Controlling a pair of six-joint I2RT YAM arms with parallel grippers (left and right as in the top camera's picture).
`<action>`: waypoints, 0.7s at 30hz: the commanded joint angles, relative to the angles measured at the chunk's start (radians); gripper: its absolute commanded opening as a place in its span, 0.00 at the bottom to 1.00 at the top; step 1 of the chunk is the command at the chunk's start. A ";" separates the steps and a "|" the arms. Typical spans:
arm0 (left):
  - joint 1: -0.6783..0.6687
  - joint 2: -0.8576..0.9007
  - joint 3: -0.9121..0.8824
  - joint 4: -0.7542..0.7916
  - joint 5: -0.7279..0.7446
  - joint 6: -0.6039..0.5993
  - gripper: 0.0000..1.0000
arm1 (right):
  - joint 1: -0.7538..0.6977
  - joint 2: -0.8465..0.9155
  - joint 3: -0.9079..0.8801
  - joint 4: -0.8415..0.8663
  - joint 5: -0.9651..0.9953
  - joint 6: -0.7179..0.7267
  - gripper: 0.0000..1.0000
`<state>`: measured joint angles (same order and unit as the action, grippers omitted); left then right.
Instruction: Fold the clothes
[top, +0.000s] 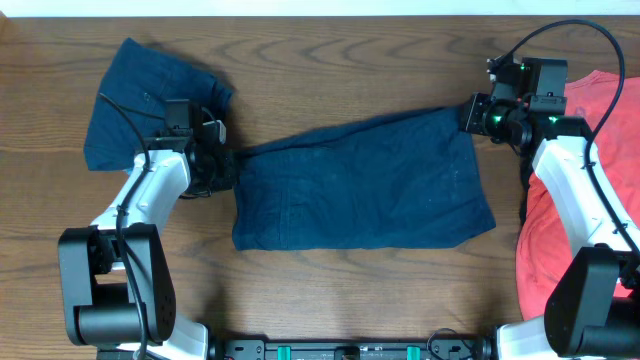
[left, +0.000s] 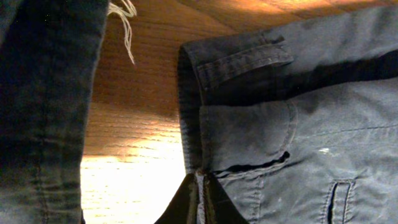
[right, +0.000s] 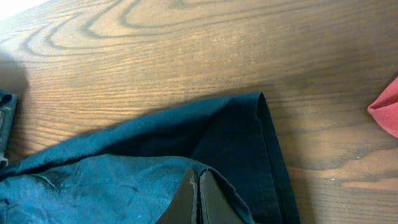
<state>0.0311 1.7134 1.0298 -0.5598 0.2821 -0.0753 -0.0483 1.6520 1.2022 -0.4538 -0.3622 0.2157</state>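
We see wood table (top: 330, 70) w/ navy shorts (top: 370, 185) flat mid, 2nd shorts (top: 140, 75) back left, red cloth (top: 628, 120) right edge.

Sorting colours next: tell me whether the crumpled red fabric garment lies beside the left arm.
No, the red fabric garment lies beside the right arm.

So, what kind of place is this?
Probably a robot test bench, not a home: a wooden table, a left arm and right arm, and navy shorts laid out between them.
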 joint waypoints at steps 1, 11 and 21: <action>0.003 0.002 0.020 0.001 -0.002 0.003 0.23 | -0.005 -0.014 0.006 0.000 0.014 -0.008 0.01; 0.003 0.013 0.020 0.081 -0.002 0.004 0.73 | -0.006 -0.014 0.006 -0.001 0.015 -0.015 0.01; 0.003 0.070 0.020 0.143 0.129 0.082 0.42 | -0.006 -0.014 0.006 -0.002 0.014 -0.014 0.01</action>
<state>0.0311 1.7653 1.0302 -0.4160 0.3779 -0.0223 -0.0483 1.6520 1.2022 -0.4538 -0.3584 0.2150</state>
